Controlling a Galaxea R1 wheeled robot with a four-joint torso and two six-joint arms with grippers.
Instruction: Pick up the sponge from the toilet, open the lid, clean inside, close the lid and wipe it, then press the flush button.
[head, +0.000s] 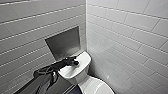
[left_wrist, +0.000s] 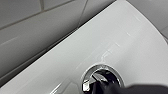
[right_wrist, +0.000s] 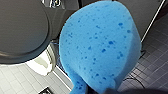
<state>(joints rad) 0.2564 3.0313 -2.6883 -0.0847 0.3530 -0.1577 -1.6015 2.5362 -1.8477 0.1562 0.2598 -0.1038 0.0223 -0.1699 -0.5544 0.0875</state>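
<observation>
The white toilet (head: 82, 65) stands in the corner of tiled walls, and its lid (head: 101, 88) lies shut over the bowl. My left arm reaches from the left across the tank top (left_wrist: 75, 57). The left gripper (head: 74, 61) is shut, its dark tip resting on the flush button (left_wrist: 106, 75), a round metal button in a chrome ring. In the right wrist view the bright blue sponge (right_wrist: 100, 45) looms large, pinched at its lower end by my right gripper (right_wrist: 105, 90), away from the toilet.
A recessed grey metal niche (head: 63, 45) sits in the wall just behind the tank. White tiled walls close in on both sides of the toilet. Dark grey floor tiles (right_wrist: 153, 50) lie beyond the sponge.
</observation>
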